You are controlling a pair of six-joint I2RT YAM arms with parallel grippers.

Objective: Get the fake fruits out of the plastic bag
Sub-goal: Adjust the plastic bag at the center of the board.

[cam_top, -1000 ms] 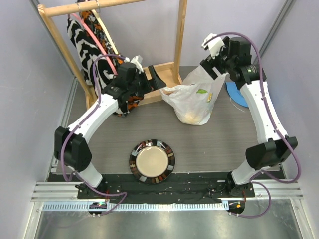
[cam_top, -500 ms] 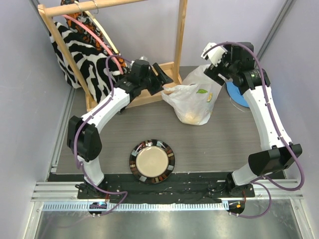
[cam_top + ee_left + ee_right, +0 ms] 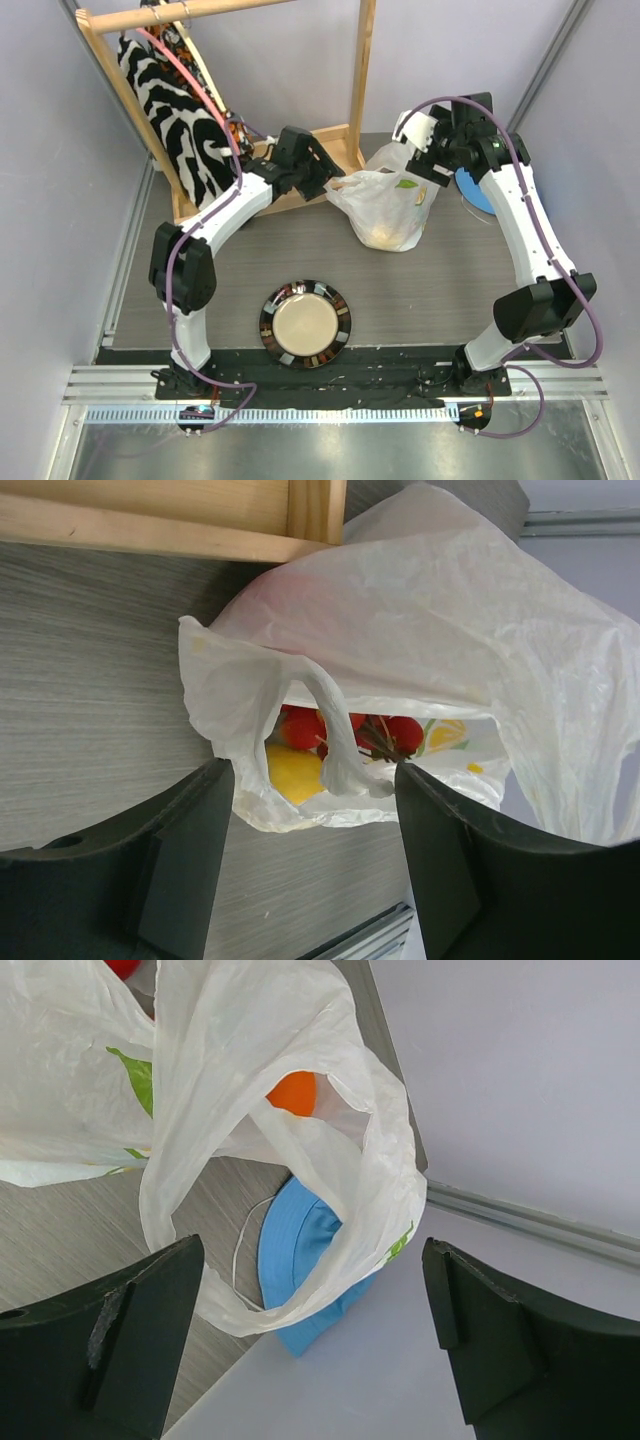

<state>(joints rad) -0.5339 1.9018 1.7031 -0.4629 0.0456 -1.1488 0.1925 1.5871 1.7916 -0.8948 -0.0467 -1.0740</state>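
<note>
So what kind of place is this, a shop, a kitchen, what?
Most likely a robot test cell: left arm and right arm bolted to a metal rail at the table edge, plain walls close around, and props like a wooden clothes rack and plastic bag.

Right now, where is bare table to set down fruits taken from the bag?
Bare table lies between the plate and the plastic bag, and on both sides of the plate. The back is crowded: bag, wooden rack, blue hat.

Left arm point(image 3: 215, 215) and right arm point(image 3: 530, 225) reach far forward, left pincer point(image 3: 312, 800) and right pincer point(image 3: 312, 1295) both spread wide.
</note>
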